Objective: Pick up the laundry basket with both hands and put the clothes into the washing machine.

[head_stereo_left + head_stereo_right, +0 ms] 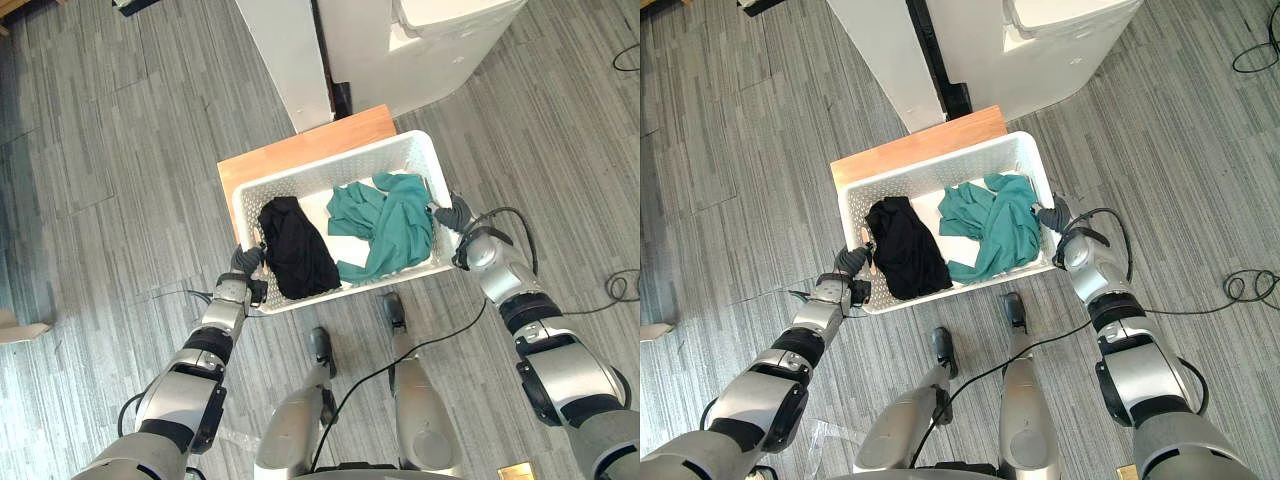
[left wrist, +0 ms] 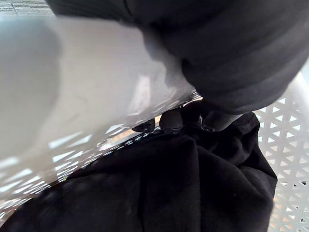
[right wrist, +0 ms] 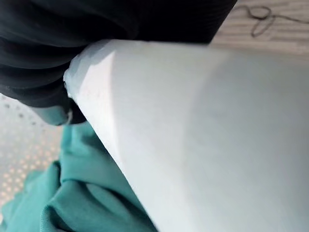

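Observation:
A white perforated laundry basket is in front of me, over the near part of a low wooden stand. Inside lie a black garment on the left and a teal garment on the right. My left hand grips the basket's left end. In the left wrist view its dark fingertips curl over the rim just above the black cloth. My right hand clasps the right end, its cover wrapped over the rim beside the teal cloth.
A white washing machine stands just beyond the stand at the upper right. A white upright panel is to its left, with a dark gap between them. Grey wood-pattern floor lies all around.

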